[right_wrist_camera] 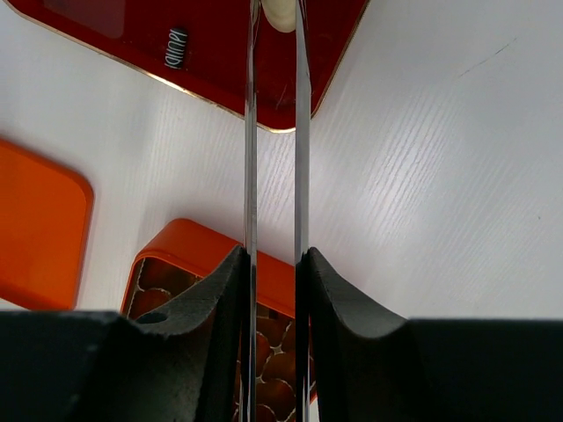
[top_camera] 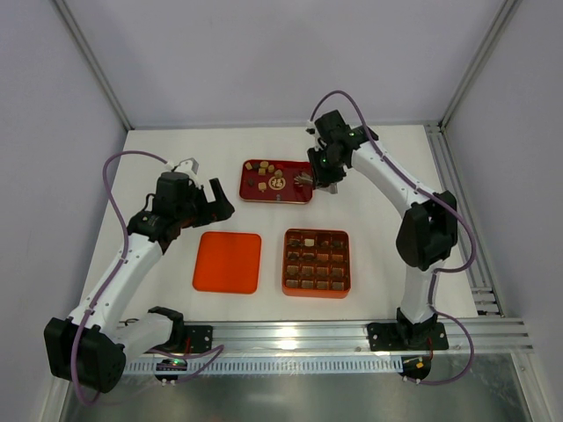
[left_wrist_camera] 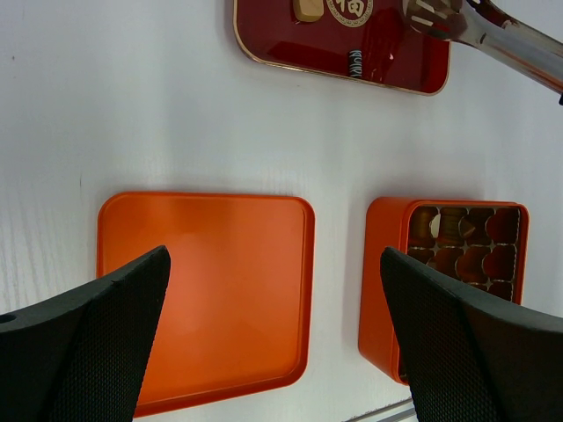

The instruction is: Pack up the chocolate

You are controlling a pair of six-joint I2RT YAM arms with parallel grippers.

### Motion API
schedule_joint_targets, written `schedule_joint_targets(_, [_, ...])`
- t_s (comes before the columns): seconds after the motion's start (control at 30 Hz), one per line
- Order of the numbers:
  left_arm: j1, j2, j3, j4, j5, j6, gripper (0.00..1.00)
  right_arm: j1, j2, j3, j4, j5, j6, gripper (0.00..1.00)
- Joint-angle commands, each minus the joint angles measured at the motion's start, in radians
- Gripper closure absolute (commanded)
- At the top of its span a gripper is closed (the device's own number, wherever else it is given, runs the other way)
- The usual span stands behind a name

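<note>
Right wrist view is showing my right gripper [right_wrist_camera: 273, 264] squeezing the tweezers [right_wrist_camera: 251, 132], its jaws drawn in narrow on the two metal blades. The blade tips are pinching one cream-white chocolate piece [right_wrist_camera: 280, 12] at the right end of the red tray [right_wrist_camera: 229, 61]; I cannot tell whether it is lifted off the tray floor. More loose chocolates [top_camera: 264, 171] are lying on the tray's left half. Toward me from the tray's right end, the orange box [top_camera: 285, 262] is sitting with chocolates [left_wrist_camera: 457, 229] filling only a few cells. The orange lid [left_wrist_camera: 207, 294] is lying flat toward me from the tray's left end. My left gripper [left_wrist_camera: 274, 259] is hanging left of the tray, jaws spread wide, gripping nothing.
</note>
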Motion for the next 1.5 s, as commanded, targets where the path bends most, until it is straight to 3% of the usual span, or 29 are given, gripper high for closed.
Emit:
schedule_joint_targets(0.0, [0.003,-0.018,-0.001,0.029,0.007,0.007,0.00,-0.001,-0.106,-0.023,0.043,-0.025,0.019,0.66])
schedule_joint_targets(0.63, [0.001,-0.022,0.000,0.029,0.010,0.006,0.00,-0.001,-0.384,-0.254,0.063,-0.048,0.048,0.67])
schedule_joint_targets(1.47, [0.003,-0.004,0.000,0.032,0.016,0.004,0.00,-0.001,-0.840,-0.587,-0.084,-0.145,0.125,0.66])
